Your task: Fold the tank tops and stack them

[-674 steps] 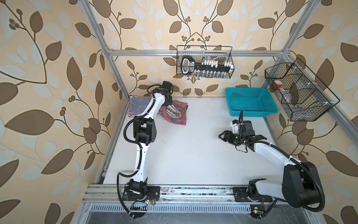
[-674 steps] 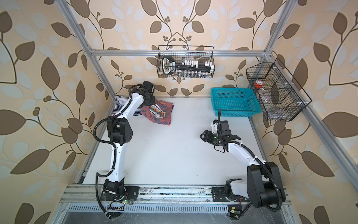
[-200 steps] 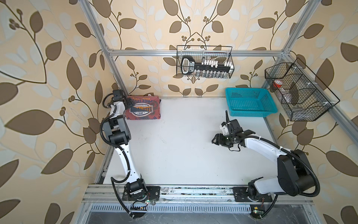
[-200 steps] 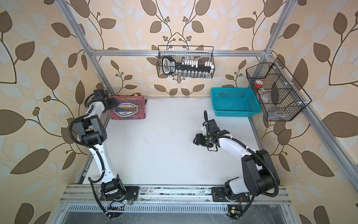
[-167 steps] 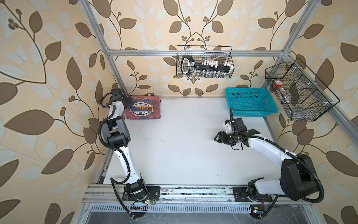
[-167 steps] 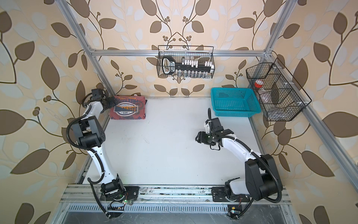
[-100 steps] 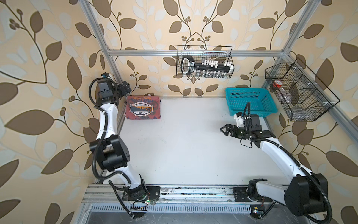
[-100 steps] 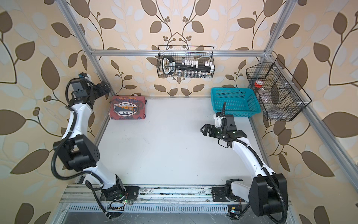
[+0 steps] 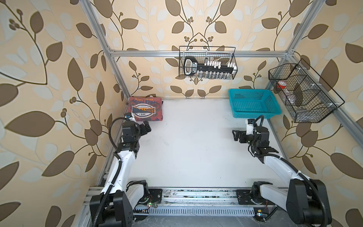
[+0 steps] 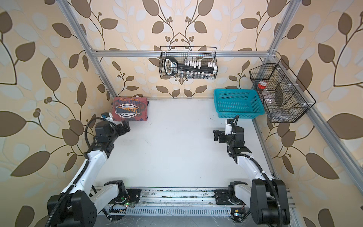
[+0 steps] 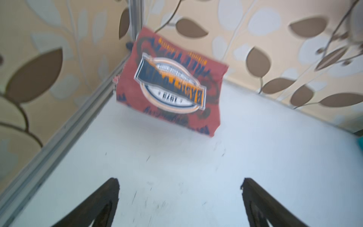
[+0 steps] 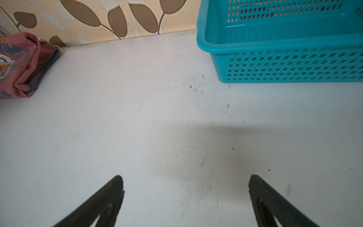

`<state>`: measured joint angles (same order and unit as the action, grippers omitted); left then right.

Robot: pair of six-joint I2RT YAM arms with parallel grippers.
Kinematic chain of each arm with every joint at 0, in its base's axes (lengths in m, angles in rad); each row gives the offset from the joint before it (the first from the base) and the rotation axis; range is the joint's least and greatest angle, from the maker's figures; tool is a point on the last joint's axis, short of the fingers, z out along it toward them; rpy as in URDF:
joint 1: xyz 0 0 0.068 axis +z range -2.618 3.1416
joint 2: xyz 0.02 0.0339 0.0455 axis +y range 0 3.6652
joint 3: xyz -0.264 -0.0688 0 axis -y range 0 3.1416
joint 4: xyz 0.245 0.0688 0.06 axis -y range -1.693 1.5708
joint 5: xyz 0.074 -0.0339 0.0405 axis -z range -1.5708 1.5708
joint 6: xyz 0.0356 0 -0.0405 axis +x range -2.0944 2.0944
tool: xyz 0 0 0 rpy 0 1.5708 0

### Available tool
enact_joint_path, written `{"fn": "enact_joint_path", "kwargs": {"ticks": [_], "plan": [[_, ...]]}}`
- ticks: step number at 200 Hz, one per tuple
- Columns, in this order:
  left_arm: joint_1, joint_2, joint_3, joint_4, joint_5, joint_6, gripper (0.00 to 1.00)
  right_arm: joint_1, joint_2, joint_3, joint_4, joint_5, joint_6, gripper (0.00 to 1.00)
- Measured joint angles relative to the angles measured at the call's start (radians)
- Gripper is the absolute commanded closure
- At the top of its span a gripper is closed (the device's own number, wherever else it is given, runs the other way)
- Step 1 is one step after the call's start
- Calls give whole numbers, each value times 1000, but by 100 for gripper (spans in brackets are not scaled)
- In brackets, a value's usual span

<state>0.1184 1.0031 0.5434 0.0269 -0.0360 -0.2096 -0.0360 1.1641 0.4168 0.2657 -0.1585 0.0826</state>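
Note:
A folded dusty red tank top with a "1973" badge lies flat in the table's back left corner, print up. Whatever lies under it is hidden. My left gripper hovers just in front of it, open and empty, a little apart from the cloth. The left wrist view, blurred, shows that tank top beyond the spread left gripper. My right gripper is open and empty over bare table on the right. In the right wrist view the right gripper is over bare table, with the tank top only at the far left edge.
A turquoise plastic basket stands empty at the back right, just behind the right gripper. A black wire rack hangs on the back wall and another wire rack on the right frame. Aluminium frame rails edge the white table.
The left arm has drawn back from the back left corner and its gripper now sits in front of the red tank top. The right gripper moved right and opened wider. The tank top stayed put.

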Motion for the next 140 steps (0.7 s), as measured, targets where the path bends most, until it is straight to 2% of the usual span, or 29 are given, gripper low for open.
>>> {"fn": "enact_joint_path", "kwargs": {"ticks": [15, 38, 67, 88, 115, 140], "plan": [[-35, 13, -62, 25, -53, -2, 1, -4, 20, -70, 107, 5, -10, 0], [-34, 93, -88, 143, -95, -1, 1, -6, 56, -129, 247, 5, -19, 0], [-33, 206, -124, 293, -98, 17, 1, -11, 77, -162, 450, 18, -32, 0], [-33, 273, -152, 384, -99, 33, 1, -17, 169, -222, 635, 33, -31, 0], [-33, 331, -169, 485, -102, 57, 1, -19, 194, -259, 682, 48, -31, 0], [-33, 457, -226, 712, -103, 72, 1, -18, 193, -258, 728, 60, -32, 0]]}}
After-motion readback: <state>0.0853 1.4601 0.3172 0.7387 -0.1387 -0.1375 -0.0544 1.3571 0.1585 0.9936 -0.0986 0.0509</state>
